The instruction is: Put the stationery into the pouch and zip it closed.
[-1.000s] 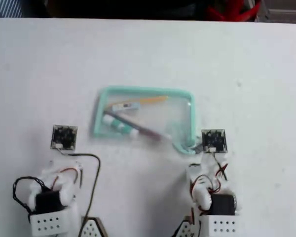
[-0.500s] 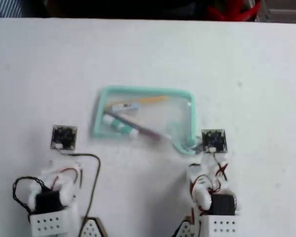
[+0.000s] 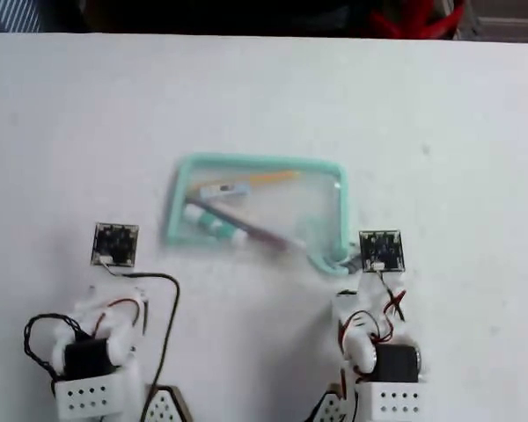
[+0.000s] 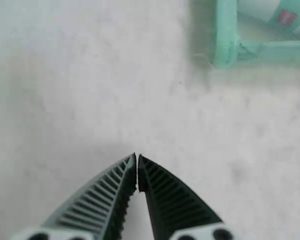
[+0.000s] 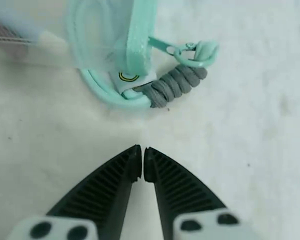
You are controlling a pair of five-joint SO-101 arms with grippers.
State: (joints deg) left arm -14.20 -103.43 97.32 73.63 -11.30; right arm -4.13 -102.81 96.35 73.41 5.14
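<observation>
A clear pouch (image 3: 255, 207) with a mint-green border lies flat in the middle of the table, with pens and other stationery (image 3: 224, 220) inside it. Its mint zip pull (image 5: 190, 50) and grey cord (image 5: 172, 86) sit at the near right corner. My right gripper (image 5: 142, 161) is shut, empty, just short of that corner. My left gripper (image 4: 137, 172) is shut and empty over bare table, near the pouch's near left corner (image 4: 230, 50). In the high view the left arm (image 3: 92, 352) and right arm (image 3: 378, 347) are drawn back at the near edge.
The white table (image 3: 440, 132) is bare around the pouch. A dark strip with a red object (image 3: 414, 18) runs along the far edge. Cables trail from both arm bases.
</observation>
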